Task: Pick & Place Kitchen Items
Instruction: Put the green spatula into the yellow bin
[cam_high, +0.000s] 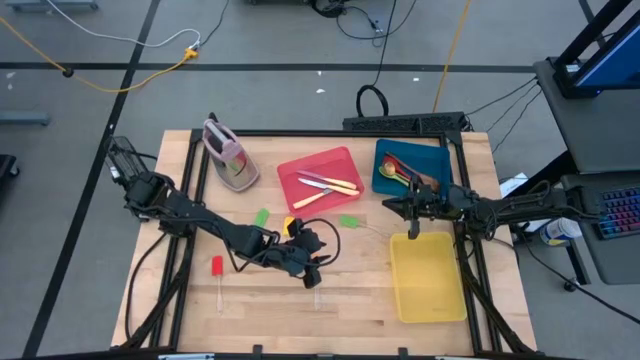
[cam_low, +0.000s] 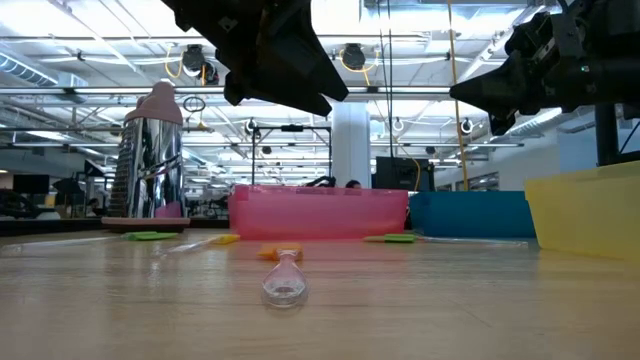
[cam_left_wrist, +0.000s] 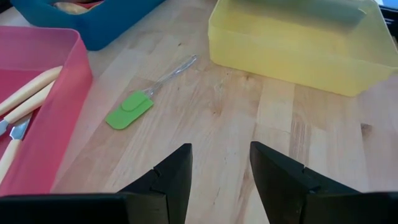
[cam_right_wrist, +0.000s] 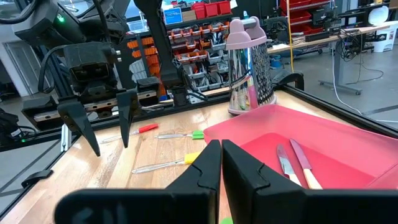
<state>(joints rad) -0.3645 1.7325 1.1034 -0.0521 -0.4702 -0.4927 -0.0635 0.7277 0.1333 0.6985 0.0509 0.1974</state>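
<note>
1. Right now left gripper (cam_high: 311, 276) jaws part open, empty, over surface (cam_high: 360, 305).
2. Right gripper (cam_high: 413, 233) jaws closed, empty.
3. Green spatula (cam_left_wrist: 129, 111) at left gripper's 11 o'clock; slim handle could slip.

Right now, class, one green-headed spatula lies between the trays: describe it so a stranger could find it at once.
Start at the yellow tray on the table's right side, then look to the bare wood between it and the red tray. The green-headed spatula lies there flat, touching neither tray. Its clear handle points toward the yellow tray, unlike the other green-headed piece, which lies left of the red tray.
</note>
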